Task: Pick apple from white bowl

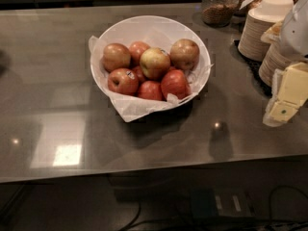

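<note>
The apple, pale yellow-green with a reddish blush, sits on top of the heap near the middle of the white bowl, touching the redder apples packed around and under it. Crinkled white paper lines the bowl, its corners sticking out over the rim. The bowl stands on a dark, glossy counter. To the right, well apart from the bowl, the gripper hangs high above the counter in front of stacked beige paper bowls; I cannot tell whether it is spread or closed. A glass jar stands behind.
</note>
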Controlling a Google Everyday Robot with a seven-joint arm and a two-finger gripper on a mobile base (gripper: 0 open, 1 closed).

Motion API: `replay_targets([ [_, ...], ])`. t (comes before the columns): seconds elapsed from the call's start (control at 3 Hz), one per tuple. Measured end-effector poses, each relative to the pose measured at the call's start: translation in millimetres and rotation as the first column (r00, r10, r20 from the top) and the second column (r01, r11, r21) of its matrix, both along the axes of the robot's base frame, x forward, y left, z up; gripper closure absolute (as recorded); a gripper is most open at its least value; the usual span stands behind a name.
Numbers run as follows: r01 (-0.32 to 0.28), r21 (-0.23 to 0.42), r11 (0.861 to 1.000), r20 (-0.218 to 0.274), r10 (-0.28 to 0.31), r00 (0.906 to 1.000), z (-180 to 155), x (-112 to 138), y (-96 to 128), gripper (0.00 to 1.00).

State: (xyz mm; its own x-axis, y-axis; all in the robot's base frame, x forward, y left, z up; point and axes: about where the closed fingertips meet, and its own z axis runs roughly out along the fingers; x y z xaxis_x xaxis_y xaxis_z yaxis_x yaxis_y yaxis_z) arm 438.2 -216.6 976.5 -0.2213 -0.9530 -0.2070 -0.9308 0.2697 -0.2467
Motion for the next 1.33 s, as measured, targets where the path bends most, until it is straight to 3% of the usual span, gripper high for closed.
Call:
replay_targets([
  [0.33, 0.0, 0.0, 1.0, 0.0, 0.0, 1.0, 0.0, 0.0, 0.1, 0.0],
  [0.67, -0.043, 0.039, 0.998, 0.016, 0.042, 0.999, -6.8, 10.4, 20.3, 0.0],
  [1.0, -0.127, 0.145, 0.981, 0.039, 0.122, 0.9917, -6.5, 28.8, 57.0, 0.0],
  [1.33, -0.219, 0.284, 0.933, 0.042, 0.217, 0.9754, 0.3, 37.8, 100.7, 0.0],
])
